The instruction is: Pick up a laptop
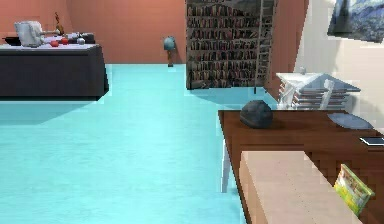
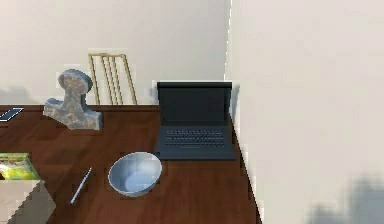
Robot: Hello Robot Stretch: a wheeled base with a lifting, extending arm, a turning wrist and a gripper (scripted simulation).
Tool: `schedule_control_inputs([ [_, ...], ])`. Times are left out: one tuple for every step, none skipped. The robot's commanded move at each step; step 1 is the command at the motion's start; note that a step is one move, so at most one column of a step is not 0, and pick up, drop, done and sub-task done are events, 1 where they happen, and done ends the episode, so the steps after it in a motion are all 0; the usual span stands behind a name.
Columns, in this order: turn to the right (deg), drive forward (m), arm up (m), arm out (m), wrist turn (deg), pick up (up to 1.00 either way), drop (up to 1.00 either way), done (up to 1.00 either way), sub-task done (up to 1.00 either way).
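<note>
A dark laptop (image 2: 195, 122) stands with its lid raised on a dark wooden table (image 2: 200, 190), close to the white wall at the arm side view's right. Its screen is black and its keyboard faces the table's near side. The same table (image 1: 300, 135) lies along the forward view's right.
On the table are a blue-grey bowl (image 2: 135, 173), a pen (image 2: 81, 185), a grey stone statue (image 2: 75, 100), a cardboard box (image 1: 290, 190), a green book (image 1: 352, 190) and a phone (image 1: 372, 141). A bookshelf (image 1: 228, 45) and a dark counter (image 1: 50, 68) stand across the turquoise floor.
</note>
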Motion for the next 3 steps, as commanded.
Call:
schedule_control_inputs([
  [0.0,0.0,0.5,0.0,0.0,0.0,0.0,0.0,0.0],
  [0.0,0.0,0.36,0.0,0.0,0.0,0.0,0.0,0.0],
  [0.0,0.0,0.0,0.36,0.0,0.0,0.0,0.0,0.0],
])
